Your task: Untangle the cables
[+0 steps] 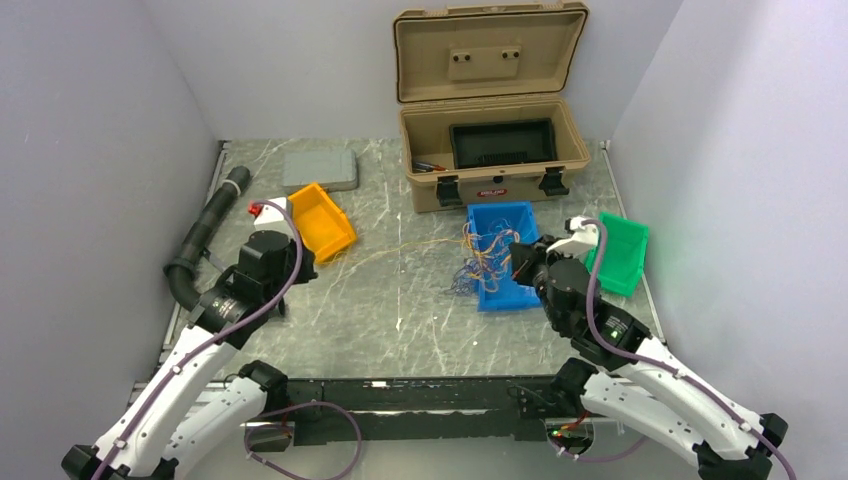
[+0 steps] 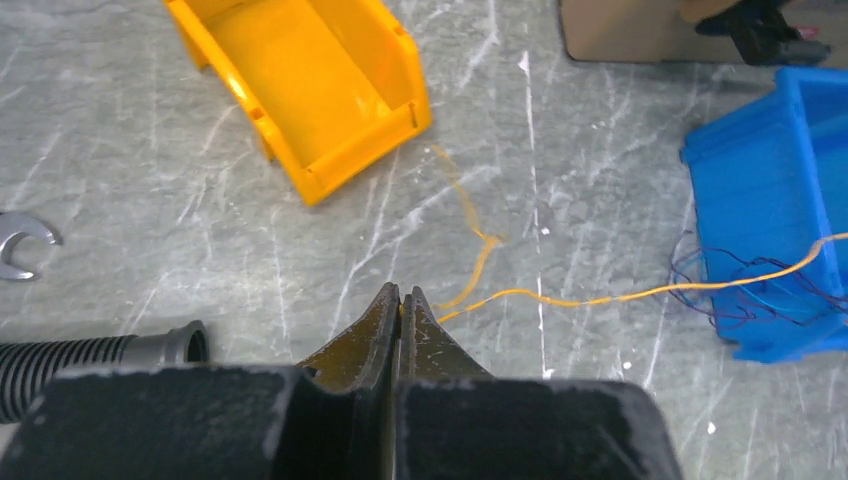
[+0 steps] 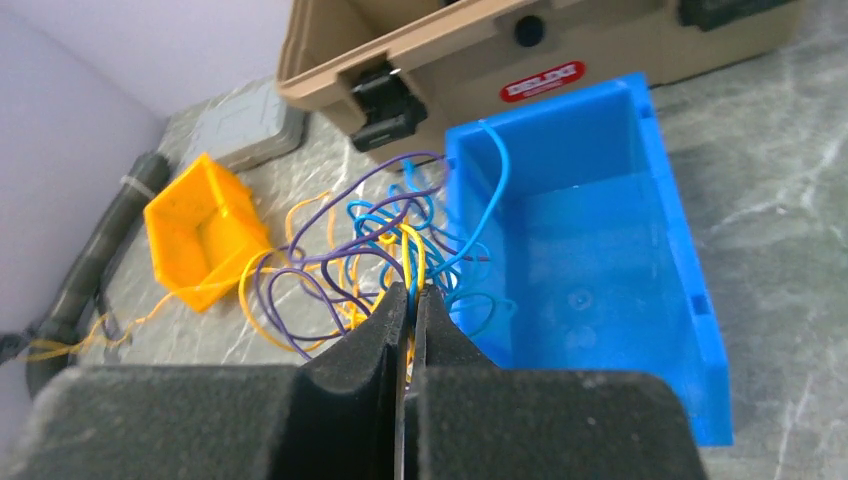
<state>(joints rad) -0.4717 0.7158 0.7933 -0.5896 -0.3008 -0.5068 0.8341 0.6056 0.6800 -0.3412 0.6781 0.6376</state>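
Two pinches on, one per arm.

Left wrist: left gripper (image 2: 401,300) jaws pressed together on an orange strand (image 2: 560,300); the strand runs right across the table (image 2: 200,230) to the blue bin (image 2: 760,180) and looks nearly taut; dark loops hang outside the bin's near corner; a second slack orange length curls up toward the yellow bin (image 2: 300,90); wrench (image 2: 20,250) and hose (image 2: 90,360) sit off to the left, apart from the wire.

Right wrist: right gripper (image 3: 411,295) jaws closed into the cables (image 3: 380,240); blue, purple and yellow loops are bunched at the blue bin's left wall, some over the rim, most outside it; yellow and blue pass right at the tips; can't tell which strand is actually pinched; one blue loop arcs over into the bin.

Top: the knot sits at the blue bin's left side; the orange strand leads left from it toward the left arm beside the yellow bin; green bin (image 1: 622,255) just right of the right arm; case (image 1: 490,150) open at the back.

Read: step in hand is drawing one orange strand out of the knot, both arms moving. Next move wants the left to let go of the strand with the right holding firm; if the knot tightens or the blue bin drags, ease off and regrip nearer the snag; most of the bundle is not yet sorted.
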